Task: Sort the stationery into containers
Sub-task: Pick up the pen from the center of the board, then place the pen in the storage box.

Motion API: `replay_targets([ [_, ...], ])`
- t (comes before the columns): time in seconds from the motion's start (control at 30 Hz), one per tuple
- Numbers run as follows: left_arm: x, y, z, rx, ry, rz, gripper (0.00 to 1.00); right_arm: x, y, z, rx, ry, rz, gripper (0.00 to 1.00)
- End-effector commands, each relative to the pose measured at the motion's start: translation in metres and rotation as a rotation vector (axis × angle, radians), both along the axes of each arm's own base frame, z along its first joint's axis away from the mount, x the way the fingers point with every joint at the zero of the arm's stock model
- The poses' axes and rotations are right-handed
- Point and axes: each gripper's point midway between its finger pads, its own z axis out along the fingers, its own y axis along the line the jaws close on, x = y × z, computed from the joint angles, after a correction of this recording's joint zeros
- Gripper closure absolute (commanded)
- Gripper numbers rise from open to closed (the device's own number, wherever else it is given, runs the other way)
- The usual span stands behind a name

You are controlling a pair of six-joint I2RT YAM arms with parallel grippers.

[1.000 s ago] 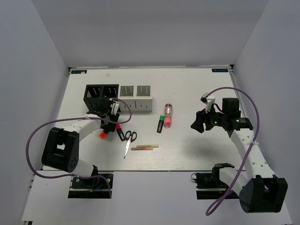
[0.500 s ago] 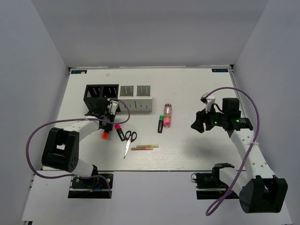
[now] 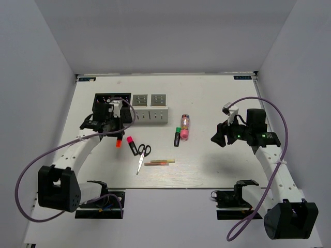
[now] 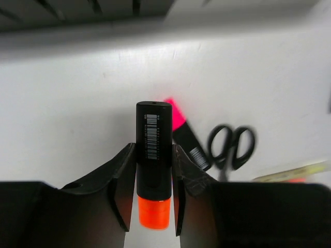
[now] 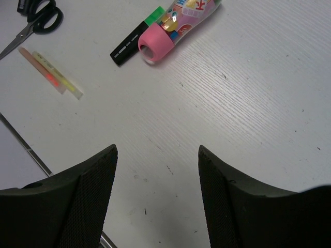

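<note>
From above, the left arm reaches forward with its elbow bent, its claw (image 3: 118, 136) just left of the scissors (image 3: 143, 153); the right arm hovers well right of them. Left wrist: the claw is clamped on an orange-capped highlighter (image 4: 153, 133). Right wrist: the right claw (image 5: 155, 175) is spread wide above the tabletop (image 5: 243, 98).

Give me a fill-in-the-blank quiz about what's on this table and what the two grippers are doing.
The left gripper is shut on a black highlighter with an ___ cap.
The right gripper is ___ and holds nothing.
The pink tube lies beside the ___-capped highlighter.
The scissors lie beside the ___-capped highlighter.
Missing words: orange; open; green; pink.
</note>
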Motion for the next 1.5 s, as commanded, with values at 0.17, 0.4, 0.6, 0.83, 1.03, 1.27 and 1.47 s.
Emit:
replay_targets([
  [0.17,0.064,0.013,0.117,-0.121,-0.35,0.22,1.0,-0.004,0.003,-0.003,0.018,0.004,0.02,0.33],
  [0.4,0.131,0.073,0.16,-0.013,-0.675,0.486,1.0,-0.003,0.004,-0.008,0.022,0.021,0.026,0.33],
  [0.6,0.168,0.103,0.179,0.022,-0.731,0.544,1.0,-0.002,0.004,-0.017,0.012,0.054,0.026,0.33],
  [0.83,0.201,0.112,0.168,0.077,-0.812,0.527,1.0,0.001,0.003,-0.023,0.002,0.068,0.028,0.33],
  [1.03,0.208,0.109,0.136,0.083,-0.791,0.512,1.0,0.004,-0.001,-0.027,-0.02,0.068,0.016,0.33],
  [1.27,0.201,0.108,0.119,0.09,-0.772,0.517,0.68,0.003,0.0,-0.026,-0.015,0.073,0.017,0.33],
  [1.47,0.193,0.103,0.122,0.076,-0.756,0.496,0.31,0.002,0.0,-0.025,-0.017,0.066,0.02,0.33],
])
